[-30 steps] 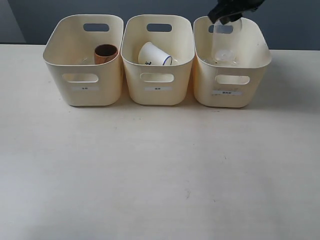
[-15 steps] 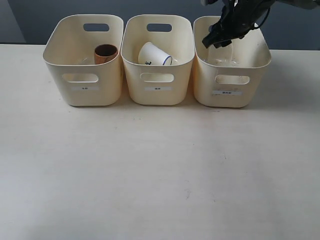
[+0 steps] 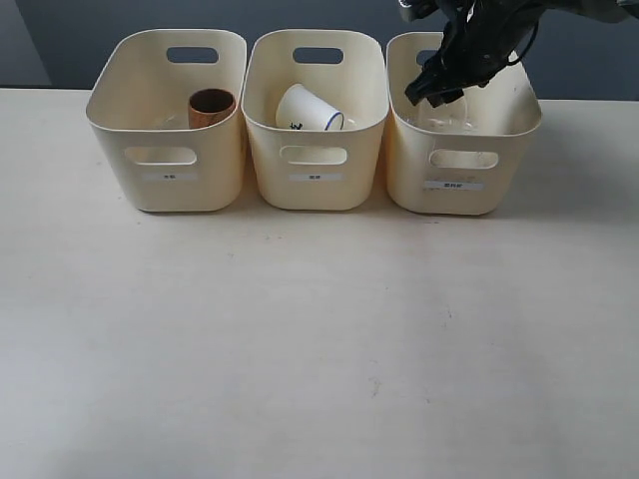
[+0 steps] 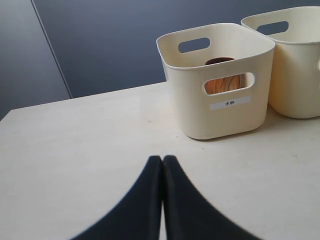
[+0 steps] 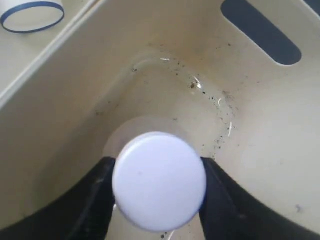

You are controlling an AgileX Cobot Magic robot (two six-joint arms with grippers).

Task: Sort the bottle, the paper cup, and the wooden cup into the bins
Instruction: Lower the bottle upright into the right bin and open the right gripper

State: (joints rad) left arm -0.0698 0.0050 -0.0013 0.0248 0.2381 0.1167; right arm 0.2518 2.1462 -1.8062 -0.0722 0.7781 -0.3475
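I see the pale table [image 3: 319, 349] with the three bins [image 3: 315, 185] in a row on it. My right gripper [image 3: 434, 96] dips into one end bin. The other end bin stands well ahead of my left gripper [image 4: 161, 161].

The bottle [image 5: 159, 180] is inside the bin that my right fingers [image 5: 90, 200] reach into, and it stands between them. Its long axis runs up and down, with the white cap pointing straight up at the wrist camera. The cap covers nearly all of the clear body. From the exterior view I can barely make the body out behind the bin wall.

The paper cup [image 3: 308, 108] lies tilted in the middle bin, beside the one my right fingers are in. Its blue-ringed end leans toward that bin. The wooden cup [image 3: 212, 107] sits upright, mouth up, in the far bin ahead of my left fingers. There I see it partly through the handle slot, above a small white label [image 4: 230, 103].

My right arm comes down from the upper edge of the exterior view, where it is cut off, and angles down into the bin. Its fingers press on either side of the bottle just under the cap, gripping it. My left fingers are pressed together with nothing between them, low over the bare table.
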